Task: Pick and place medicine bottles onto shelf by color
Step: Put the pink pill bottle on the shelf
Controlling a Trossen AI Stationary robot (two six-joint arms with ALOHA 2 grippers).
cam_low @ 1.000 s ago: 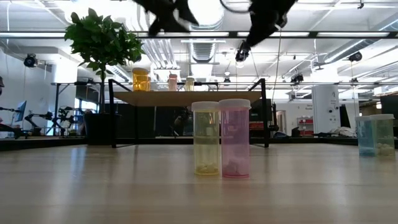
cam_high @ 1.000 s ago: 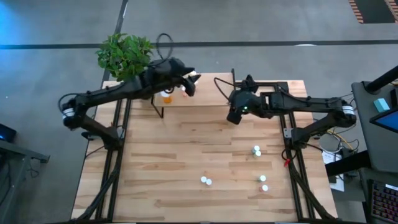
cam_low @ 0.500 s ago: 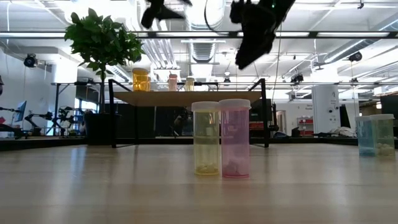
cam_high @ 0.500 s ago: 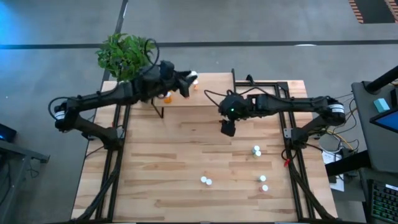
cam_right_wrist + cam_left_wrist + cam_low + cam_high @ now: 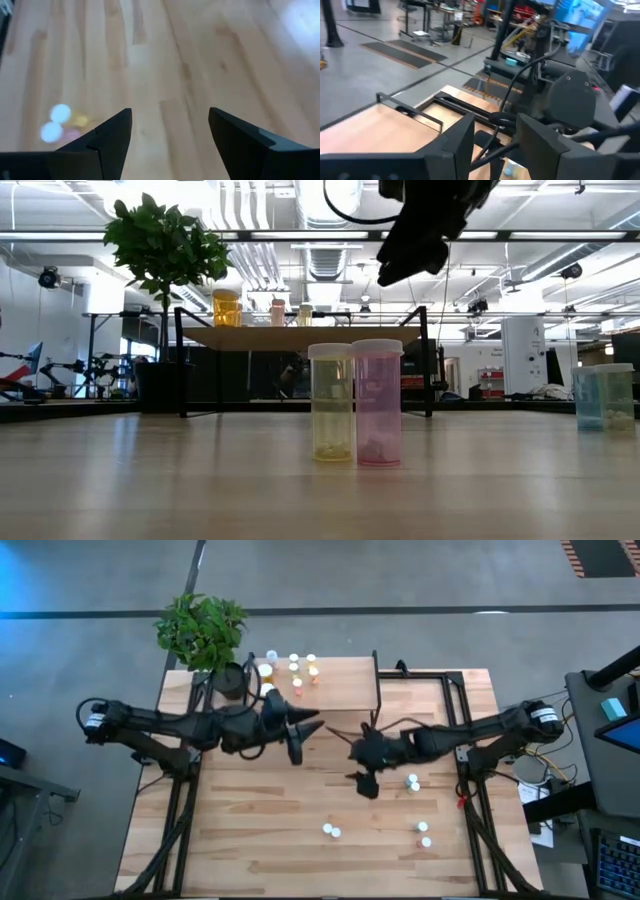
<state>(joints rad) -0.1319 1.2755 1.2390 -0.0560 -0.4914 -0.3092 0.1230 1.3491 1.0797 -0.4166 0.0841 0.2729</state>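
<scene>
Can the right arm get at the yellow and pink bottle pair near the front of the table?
Probably yes: the right claw, open and empty, hangs over bare wood, and nothing stands between it and the bottle pair.

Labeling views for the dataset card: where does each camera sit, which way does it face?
High: overhead, straight down on the table; both arms, left gripper, right gripper.
Low: table height, level toward the shelf; one arm overhead.
Left wrist: past its open fingers toward the other arm.
Right wrist: down at the tabletop between open fingers.
Shared: the yellow and pink bottles appear in low, high and right wrist.
</scene>
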